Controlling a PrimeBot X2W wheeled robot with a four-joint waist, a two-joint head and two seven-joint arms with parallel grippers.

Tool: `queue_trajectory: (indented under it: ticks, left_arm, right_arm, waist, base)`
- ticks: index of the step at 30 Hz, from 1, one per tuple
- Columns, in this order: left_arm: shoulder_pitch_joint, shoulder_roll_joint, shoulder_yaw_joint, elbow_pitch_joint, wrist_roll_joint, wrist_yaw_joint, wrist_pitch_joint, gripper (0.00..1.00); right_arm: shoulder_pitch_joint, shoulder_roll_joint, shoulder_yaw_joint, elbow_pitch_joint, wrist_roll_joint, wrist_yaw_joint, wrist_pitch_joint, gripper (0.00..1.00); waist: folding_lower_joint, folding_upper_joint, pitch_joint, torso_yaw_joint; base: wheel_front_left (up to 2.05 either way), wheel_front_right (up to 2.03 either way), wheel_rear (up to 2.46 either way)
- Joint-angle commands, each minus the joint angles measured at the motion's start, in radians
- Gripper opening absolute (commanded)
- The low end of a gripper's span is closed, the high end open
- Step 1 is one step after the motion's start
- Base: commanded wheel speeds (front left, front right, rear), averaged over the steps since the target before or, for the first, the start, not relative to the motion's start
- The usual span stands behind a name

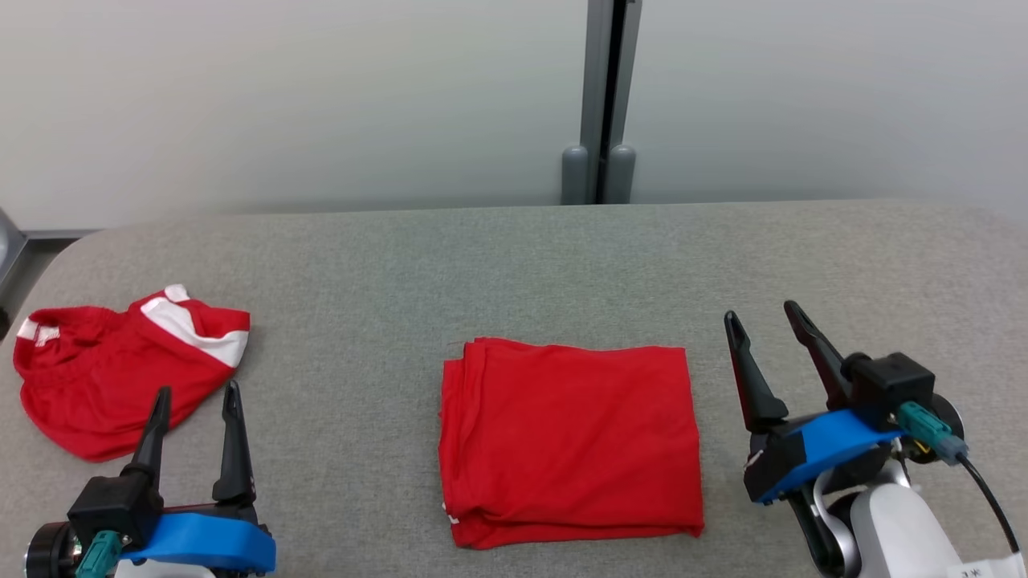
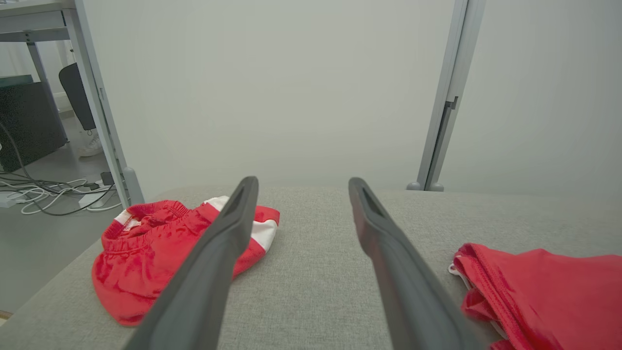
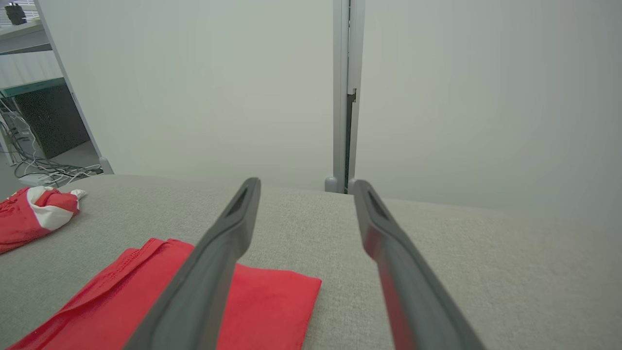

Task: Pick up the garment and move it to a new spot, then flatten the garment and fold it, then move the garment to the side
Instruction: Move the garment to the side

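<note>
A red garment (image 1: 570, 441) lies folded into a neat rectangle at the middle of the grey cloth-covered table (image 1: 514, 265). My left gripper (image 1: 198, 389) stands open at the lower left, apart from it, nothing between its fingers. My right gripper (image 1: 761, 311) stands open just right of the fold, also holding nothing. The left wrist view has the open left gripper (image 2: 302, 182) with the folded garment's edge (image 2: 549, 287) at the right. Looking along the open right gripper (image 3: 305, 182), the folded garment (image 3: 272, 301) lies low and to the left.
Crumpled red shorts with white trim (image 1: 112, 369) lie at the table's left end, just beyond my left fingertips (image 2: 146, 253) (image 3: 29, 214). A pale partition with a grey post (image 1: 601, 96) backs the table. Cables (image 2: 43, 189) lie on the floor past the left edge.
</note>
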Motion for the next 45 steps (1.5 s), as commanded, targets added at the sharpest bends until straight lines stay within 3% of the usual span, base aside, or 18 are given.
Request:
queue_trajectory:
  ticks: [1, 12, 23, 33, 34, 35, 45]
  left_arm:
    - [-0.022, -0.006, 0.000, -0.002, 0.004, -0.001, -0.004, 1.00]
    - [-0.070, -0.026, 0.014, 0.004, 0.010, -0.022, -0.004, 1.00]
    - [-0.099, -0.064, 0.033, 0.015, 0.029, -0.044, -0.004, 1.00]
    - [-0.118, -0.089, 0.047, 0.034, 0.047, -0.070, -0.004, 1.00]
    - [-0.119, -0.091, 0.050, 0.036, 0.049, -0.071, -0.004, 1.00]
    - [-0.120, -0.094, 0.052, 0.038, 0.052, -0.073, -0.004, 1.00]
    - [-0.132, -0.110, 0.080, 0.027, 0.064, -0.091, -0.004, 1.00]
  right_arm:
    - [-0.032, -0.002, 0.007, 0.021, 0.002, 0.000, 0.004, 1.00]
    - [-0.114, -0.002, 0.028, 0.256, -0.002, 0.000, 0.023, 1.00]
    - [-0.120, -0.002, 0.040, 0.461, 0.038, 0.000, -0.013, 1.00]
    - [-0.152, 0.000, 0.123, 0.599, 0.096, 0.000, -0.044, 1.00]
    - [-0.156, 0.001, 0.134, 0.610, 0.104, 0.000, -0.046, 0.71]
    - [-0.162, 0.001, 0.140, 0.623, 0.111, 0.000, -0.053, 0.00]
    - [-0.275, -0.039, 0.057, 0.655, 0.030, -0.001, -0.130, 0.00]
  waist:
    - [0.0000, 0.0000, 0.017, 0.016]
    - [0.0000, 0.0000, 0.087, 0.070]
    - [0.0000, 0.0000, 0.123, 0.075]
    - [0.0000, 0.0000, 0.134, 0.086]
    - [0.0000, 0.0000, 0.135, 0.087]
    - [0.0000, 0.0000, 0.135, 0.088]
    - [0.0000, 0.0000, 0.168, 0.053]
  base:
    - [0.00, 0.00, 0.00]
    - [0.00, 0.00, 0.00]
    - [0.00, 0.00, 0.00]
    - [0.00, 0.00, 0.00]
    - [0.00, 0.00, 0.00]
    - [0.00, 0.00, 0.00]
    - [0.00, 0.00, 0.00]
